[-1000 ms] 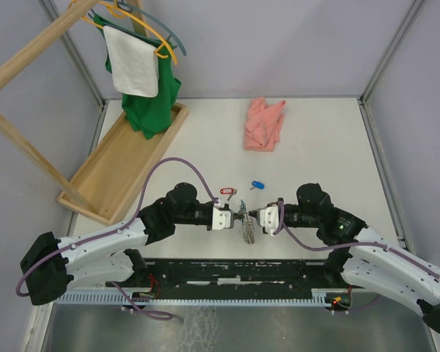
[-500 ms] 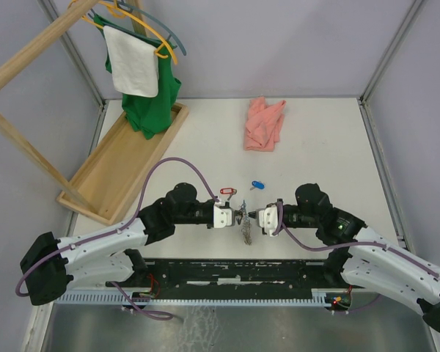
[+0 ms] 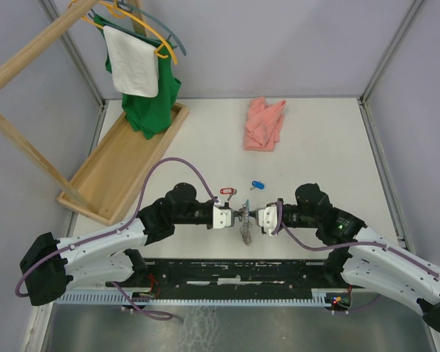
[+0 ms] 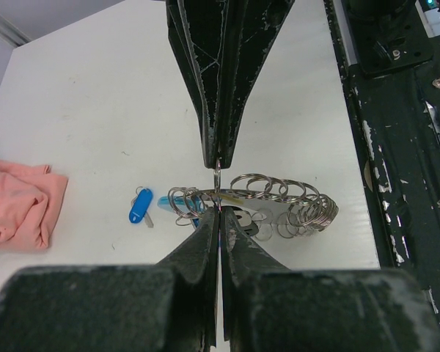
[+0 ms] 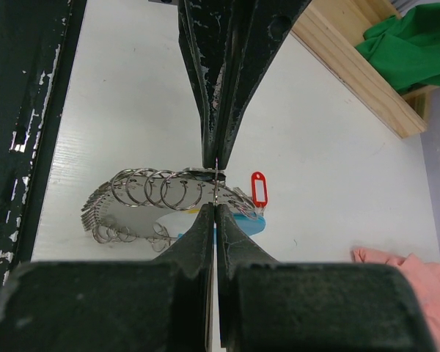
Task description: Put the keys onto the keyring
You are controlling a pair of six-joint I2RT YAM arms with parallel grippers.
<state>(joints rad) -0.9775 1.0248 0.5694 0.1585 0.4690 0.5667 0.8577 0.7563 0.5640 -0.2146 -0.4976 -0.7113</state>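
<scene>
Meeting tip to tip close to the middle of the counter's (image 3: 323, 139) near edge, the left pincer (image 3: 235, 215) and the right pincer (image 3: 251, 215) are both closed on the same thin wire of the keyring (image 3: 245, 229). In the left wrist view the two fingers (image 4: 198, 249) are pressed flat together with the wire nipped at their tips, and the right pincer (image 4: 217, 158) faces them just across a short bare stretch of the loop. From there the loop, strung with many small silver rings, trails toward the near edge; its light-blue tag (image 4: 169, 199) sits under the rings near the pinched spot. Whether the loop rests on the counter or hangs just above it cannot be told.

Two keys lie loose on the counter just beyond the pincers: a red-tagged key (image 3: 227, 191) on the left arm's side and a blue-tagged key (image 3: 257, 185) a little further toward the far edge.

A crumpled pink cloth (image 3: 264, 123) lies near the far edge. A long wooden tray (image 3: 125, 158) runs along the left edge, with a green shirt (image 3: 152, 103) and a white towel (image 3: 132, 62) on hangers above it.
</scene>
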